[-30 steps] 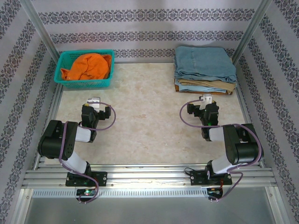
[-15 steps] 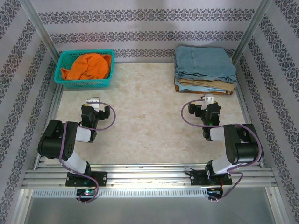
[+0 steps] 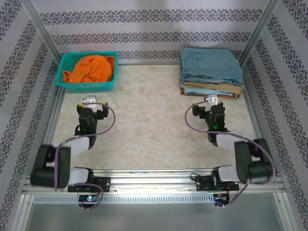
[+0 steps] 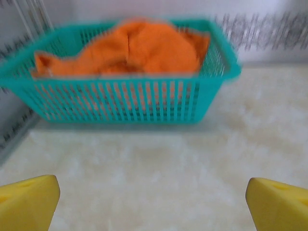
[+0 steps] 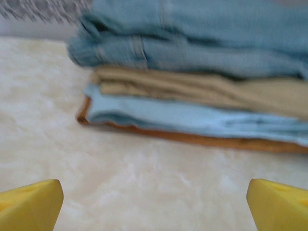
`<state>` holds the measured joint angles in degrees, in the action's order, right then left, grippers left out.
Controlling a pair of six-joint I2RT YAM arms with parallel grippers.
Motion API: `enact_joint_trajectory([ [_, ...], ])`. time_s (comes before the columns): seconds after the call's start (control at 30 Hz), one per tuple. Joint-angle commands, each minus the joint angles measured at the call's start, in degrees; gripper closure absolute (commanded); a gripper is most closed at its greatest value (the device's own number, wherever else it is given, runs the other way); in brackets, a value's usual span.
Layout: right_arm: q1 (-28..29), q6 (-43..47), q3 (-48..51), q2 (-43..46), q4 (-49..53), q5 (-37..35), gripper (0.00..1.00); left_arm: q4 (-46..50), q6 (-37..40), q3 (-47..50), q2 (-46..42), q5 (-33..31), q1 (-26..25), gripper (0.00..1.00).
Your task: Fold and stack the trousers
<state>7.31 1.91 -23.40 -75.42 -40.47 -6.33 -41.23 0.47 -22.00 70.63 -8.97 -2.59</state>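
Observation:
The bright orange trousers (image 3: 90,68) lie bunched inside the teal basket (image 3: 61,79) at the back left; the left wrist view shows the trousers (image 4: 144,48) heaped above the basket's rim (image 4: 120,82). My left gripper (image 3: 88,102) stands open a short way in front of the basket, nothing between its yellow fingertips (image 4: 29,202). My right gripper (image 3: 211,100) is open too, just short of the folded stack, with yellow fingertips (image 5: 279,202) wide apart over bare table.
A stack of folded clothes sits at the back right: light blue denim (image 3: 211,65) on top, a tan pair (image 5: 202,89) under it, then pale blue cloth (image 5: 192,118) with an orange-brown edge at the bottom. Patterned walls and metal posts enclose the table (image 3: 149,125).
My left arm has stretched forward and left, bringing its gripper closer to the basket. My right gripper has risen slightly.

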Motion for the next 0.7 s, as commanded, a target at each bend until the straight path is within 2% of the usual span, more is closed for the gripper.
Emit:
enact_joint_trajectory([
  [0.0, 5.50, -0.41, -4.90, 8.07, 6.99, -10.18, 0.02, 16.27, -0.25, -5.82, -11.84, -3.43, -0.85, 0.00],
  [0.07, 7.30, -9.73, -8.23, 13.19, 14.78, -13.76, 0.02, 25.32, -6.05, -10.35, -17.18, -7.68, -0.92, 0.00],
  [0.13, 6.32, -24.10, -10.94, 19.29, 26.29, -12.27, 0.02, 38.67, -20.66, -16.39, -22.15, -13.01, -0.80, 0.00],
  [0.17, 4.92, -29.07, -10.34, 22.48, 28.47, -8.95, 0.02, 45.80, -28.76, -19.03, -24.49, -14.16, -0.84, 0.00],
  [0.2, 3.08, -34.53, -8.86, 25.23, 28.75, -6.30, 0.02, 49.43, -31.82, -20.79, -26.46, -12.57, -0.75, 0.00],
  [0.23, 0.15, -40.97, -5.82, 27.69, 26.23, -1.25, 0.02, 50.21, -30.03, -21.63, -29.20, -7.29, -0.75, 0.00],
  [0.27, -2.82, -43.53, -4.22, 29.00, 23.67, 5.70, 0.02, 47.58, -24.99, -20.97, -32.54, -2.00, -0.73, 0.00],
  [0.3, -4.47, -44.08, -5.08, 28.95, 25.32, 10.32, 0.02, 44.17, -22.58, -19.24, -35.69, -0.65, -0.83, 0.00],
  [0.37, -4.88, -40.58, -9.64, 26.99, 32.33, 15.67, 0.02, 34.60, -32.42, -11.75, -43.39, -8.94, -0.74, 0.00],
  [0.43, -4.27, -38.78, -12.23, 24.53, 36.83, 17.65, 0.02, 32.34, -37.21, -9.14, -46.62, -11.18, -0.51, 0.00],
  [0.5, -4.06, -39.84, -12.25, 23.36, 37.38, 18.70, 0.02, 37.98, -39.86, -12.53, -44.83, -9.12, -0.49, 0.00],
  [0.57, -3.99, -41.58, -11.41, 21.93, 36.19, 20.45, 0.02, 39.35, -39.18, -15.32, -41.31, -3.45, -0.48, 0.00],
  [0.67, -2.45, -42.21, -11.41, 18.26, 35.41, 21.74, 0.03, 40.11, -36.36, -18.79, -35.75, 0.50, -0.43, 0.00],
])
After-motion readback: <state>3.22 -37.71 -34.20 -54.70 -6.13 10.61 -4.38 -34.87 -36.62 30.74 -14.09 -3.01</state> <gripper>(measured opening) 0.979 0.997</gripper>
